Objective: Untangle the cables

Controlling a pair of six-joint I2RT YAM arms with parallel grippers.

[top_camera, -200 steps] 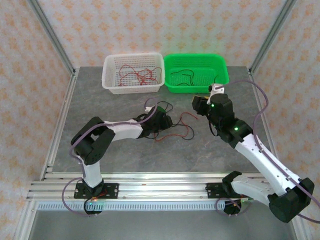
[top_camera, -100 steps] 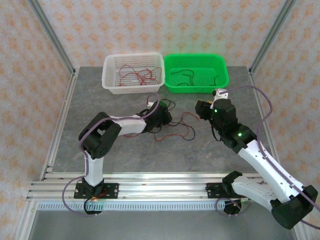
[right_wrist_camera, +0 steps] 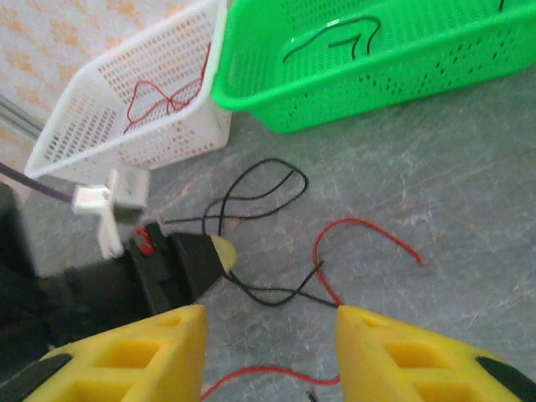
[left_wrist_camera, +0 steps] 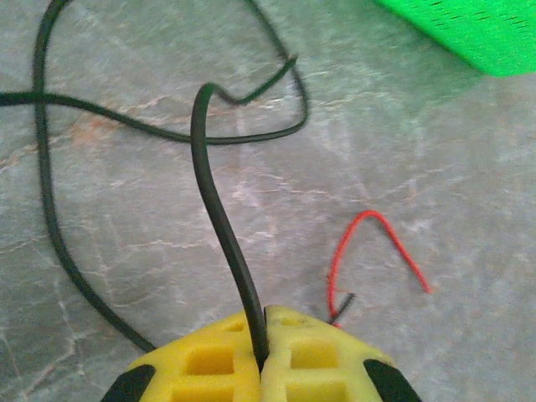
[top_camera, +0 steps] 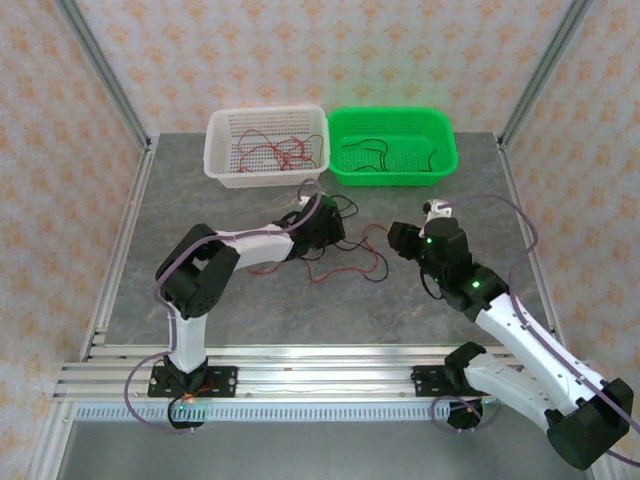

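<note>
Your counter (top_camera: 180, 195) carries a white basket (top_camera: 262, 178) and a green basket (top_camera: 395, 177), both beyond the tools. Your right tool (right_wrist_camera: 272, 335) stands wide, with nothing between its pads. Your left tool (left_wrist_camera: 261, 352) is clamped on a black wire (left_wrist_camera: 219, 209) that loops away ahead of it. A red wire (right_wrist_camera: 356, 221) arches on the counter just ahead of the right tool, between the two tools.

Bright, even light from above washes the desk (top_camera: 180, 205); shadows lie faint and soft. A white glint marks the rim of the green basket (right_wrist_camera: 335, 23). Below the basket, the left claw (left_wrist_camera: 261, 364) and black wire (left_wrist_camera: 222, 243) blur.
</note>
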